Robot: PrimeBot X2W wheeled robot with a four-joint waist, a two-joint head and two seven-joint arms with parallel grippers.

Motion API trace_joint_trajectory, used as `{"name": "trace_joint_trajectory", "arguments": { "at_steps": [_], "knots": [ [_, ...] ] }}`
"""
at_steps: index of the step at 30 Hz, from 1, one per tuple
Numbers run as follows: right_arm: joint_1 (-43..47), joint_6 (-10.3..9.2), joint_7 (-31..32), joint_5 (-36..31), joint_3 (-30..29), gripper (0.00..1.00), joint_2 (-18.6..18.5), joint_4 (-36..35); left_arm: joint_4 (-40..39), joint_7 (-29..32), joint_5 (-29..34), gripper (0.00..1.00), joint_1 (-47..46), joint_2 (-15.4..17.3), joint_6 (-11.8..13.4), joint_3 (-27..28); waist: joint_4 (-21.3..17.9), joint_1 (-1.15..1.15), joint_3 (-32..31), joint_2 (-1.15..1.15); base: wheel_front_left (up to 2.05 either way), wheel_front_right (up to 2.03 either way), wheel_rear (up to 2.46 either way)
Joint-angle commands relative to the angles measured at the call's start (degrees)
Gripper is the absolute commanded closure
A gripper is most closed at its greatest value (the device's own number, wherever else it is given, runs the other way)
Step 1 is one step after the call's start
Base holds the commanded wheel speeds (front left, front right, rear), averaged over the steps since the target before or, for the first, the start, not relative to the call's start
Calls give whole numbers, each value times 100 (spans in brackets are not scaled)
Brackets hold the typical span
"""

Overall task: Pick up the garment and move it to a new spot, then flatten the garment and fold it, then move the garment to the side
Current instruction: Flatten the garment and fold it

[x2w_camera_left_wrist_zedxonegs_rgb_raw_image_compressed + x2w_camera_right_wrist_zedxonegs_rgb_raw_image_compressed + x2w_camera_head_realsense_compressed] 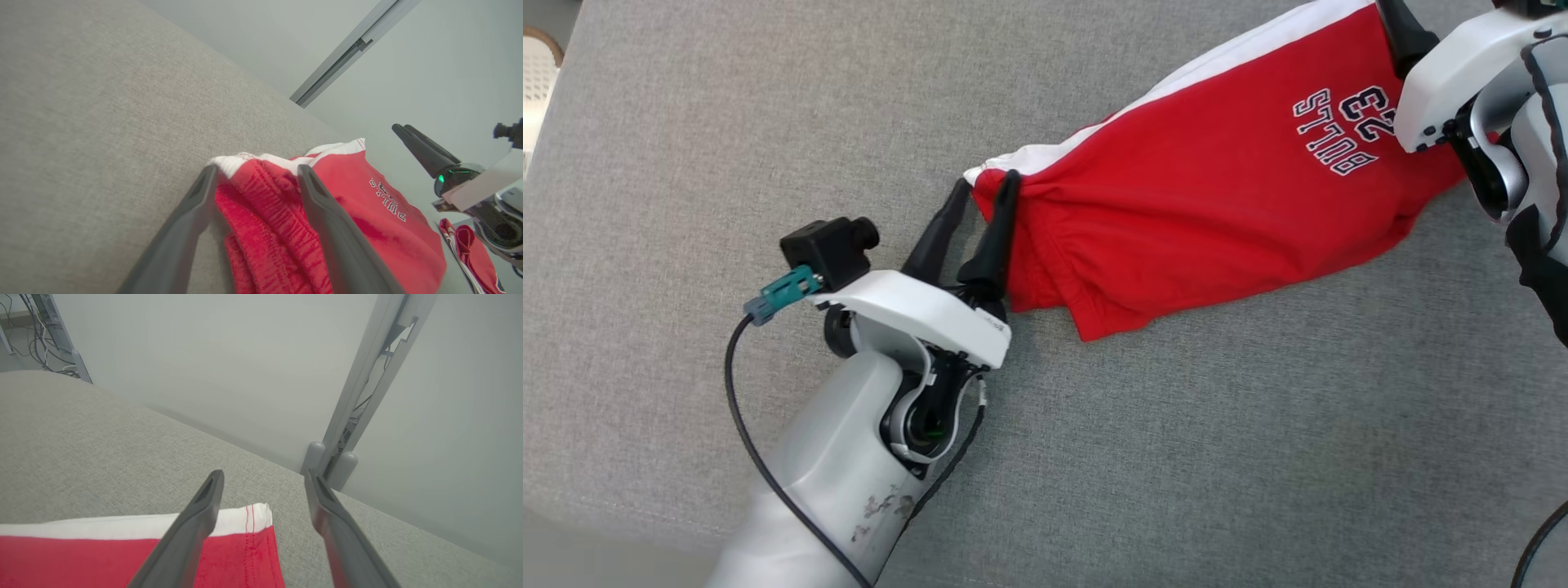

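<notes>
both jaws apart, perhaps touching garment

A grey woven-fabric surface is spread flat and bounded at its far edge by a pale wall. On it a red garment is laid toward the upper right of the head view, with a white band along its far side and dark lettering printed on it. The garment is bunched into folds at its left end and smoother toward the right.

The red garment reads "BULLS" and "23".
</notes>
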Motion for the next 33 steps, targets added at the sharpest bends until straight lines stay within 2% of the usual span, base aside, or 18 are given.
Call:
{"name": "trace_joint_trajectory", "arguments": {
  "at_steps": [1,6,12,15,16,22,33],
  "knots": [
    [178,0,-33,-55,-117,0,-33,-141,0,-58,86,0,86,94,54,59,-76,0,-100,0,0,0,0],
    [749,0,-33,-274,-692,0,0,-773,-312,-167,793,0,455,319,365,251,-245,0,-434,0,0,0,0],
    [1707,1,-34,-590,-1468,0,138,-1383,-1404,-168,2114,0,1458,289,749,1067,-398,0,-957,0,0,0,0],
    [2192,1,-34,-762,-1846,0,280,-1649,-1831,-169,2784,0,1952,259,823,1312,-453,0,-1198,0,0,0,0],
    [2192,1,-34,-762,-1846,0,280,-1649,-1831,-169,2784,0,1952,259,823,1312,-453,0,-1198,0,0,0,0],
    [3012,1,-34,-994,-2413,0,536,-1975,-2375,-169,3943,0,2763,233,867,1481,-467,0,-1599,0,0,0,0],
    [3688,1,-34,-1078,-2845,0,735,-2018,-2765,-170,5303,0,3632,208,1159,1593,-404,0,-1880,0,0,0,0]
  ]
}}
